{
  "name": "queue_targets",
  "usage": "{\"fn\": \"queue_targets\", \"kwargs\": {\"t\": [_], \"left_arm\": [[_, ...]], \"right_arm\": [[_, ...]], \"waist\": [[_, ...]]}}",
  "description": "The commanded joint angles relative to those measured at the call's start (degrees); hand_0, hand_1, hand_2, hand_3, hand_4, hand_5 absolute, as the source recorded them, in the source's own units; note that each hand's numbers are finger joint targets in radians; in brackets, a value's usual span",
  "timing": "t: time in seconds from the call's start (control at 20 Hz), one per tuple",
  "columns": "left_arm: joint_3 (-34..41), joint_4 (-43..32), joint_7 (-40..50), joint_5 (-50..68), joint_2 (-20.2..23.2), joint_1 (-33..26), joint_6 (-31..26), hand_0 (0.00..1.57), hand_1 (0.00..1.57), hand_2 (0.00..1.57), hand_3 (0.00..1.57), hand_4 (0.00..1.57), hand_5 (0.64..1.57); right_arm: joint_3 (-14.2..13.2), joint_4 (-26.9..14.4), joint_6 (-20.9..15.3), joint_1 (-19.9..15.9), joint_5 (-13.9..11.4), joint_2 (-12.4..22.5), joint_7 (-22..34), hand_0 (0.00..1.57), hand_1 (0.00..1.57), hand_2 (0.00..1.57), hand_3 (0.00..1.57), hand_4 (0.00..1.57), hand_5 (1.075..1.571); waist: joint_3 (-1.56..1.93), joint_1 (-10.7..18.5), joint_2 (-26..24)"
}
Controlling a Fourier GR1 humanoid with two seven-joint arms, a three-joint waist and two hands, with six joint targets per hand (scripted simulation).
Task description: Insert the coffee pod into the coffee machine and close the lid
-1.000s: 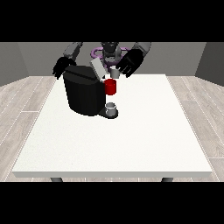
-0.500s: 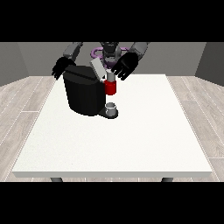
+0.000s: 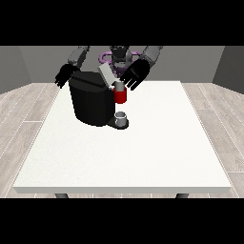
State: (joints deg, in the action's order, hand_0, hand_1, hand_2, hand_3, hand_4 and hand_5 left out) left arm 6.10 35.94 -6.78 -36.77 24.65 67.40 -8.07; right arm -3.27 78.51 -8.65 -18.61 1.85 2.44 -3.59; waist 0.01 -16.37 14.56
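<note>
Coffee machine (image 3: pixel 93 102), lid (image 3: pixel 106 75) raised; hand at the view's right (image 3: pixel 135 75), fingers holding the grey pod over the red holder, may clip lid sideways, misclosing.

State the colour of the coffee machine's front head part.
Red, on the black coffee machine; front view shows it best.

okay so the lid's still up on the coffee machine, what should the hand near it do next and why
Probably bring the hand at the view's right down to set the grey pod fully in the red holder, let go, then press the raised grey lid shut. The lid stands tilted open above the black coffee machine, and that hand hovers right beside it.
</note>
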Motion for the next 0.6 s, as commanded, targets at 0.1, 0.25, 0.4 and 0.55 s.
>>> {"fn": "queue_targets", "kwargs": {"t": [0.1, 0.25, 0.4, 0.55], "left_arm": [[0.05, -0.56, 0.51, -0.7, -1.4, -0.8, 1.6, 1.18, 1.18, 1.25, 1.19, 0.49, 1.571], [-1.04, -1.1, -0.12, -1.78, -2.33, -3.31, 2.05, 1.22, 1.22, 1.27, 1.2, 0.49, 1.571], [0.33, -1.38, 0.36, -0.93, -0.34, -0.72, -0.13, 1.23, 1.23, 1.27, 1.18, 0.48, 1.571], [0.72, -2.22, -0.5, -0.46, -1.12, -2.08, -0.21, 1.22, 1.22, 1.25, 1.15, 0.47, 1.571]], "right_arm": [[0.13, -0.1, 0.1, 0.87, 0.39, -0.66, -1.15, 0.0, 0.0, 0.0, 0.0, 0.44, 1.571], [2.56, 1.72, -3.56, 2.48, -1.18, -2.31, 0.68, 0.0, 0.0, 0.0, 0.0, 0.45, 1.571], [0.81, 0.33, -0.51, 1.85, -0.38, -0.51, -1.12, 0.0, 0.0, 0.0, 0.0, 0.44, 1.571], [2.77, 2.44, -2.78, 2.17, -2.01, -2.25, 1.05, 0.0, 0.0, 0.0, 0.0, 0.45, 1.571]], "waist": [[0.01, -0.29, 0.52], [-0.01, 0.66, -2.29], [0.0, -0.34, 0.36], [-0.02, -0.42, -0.57]]}}
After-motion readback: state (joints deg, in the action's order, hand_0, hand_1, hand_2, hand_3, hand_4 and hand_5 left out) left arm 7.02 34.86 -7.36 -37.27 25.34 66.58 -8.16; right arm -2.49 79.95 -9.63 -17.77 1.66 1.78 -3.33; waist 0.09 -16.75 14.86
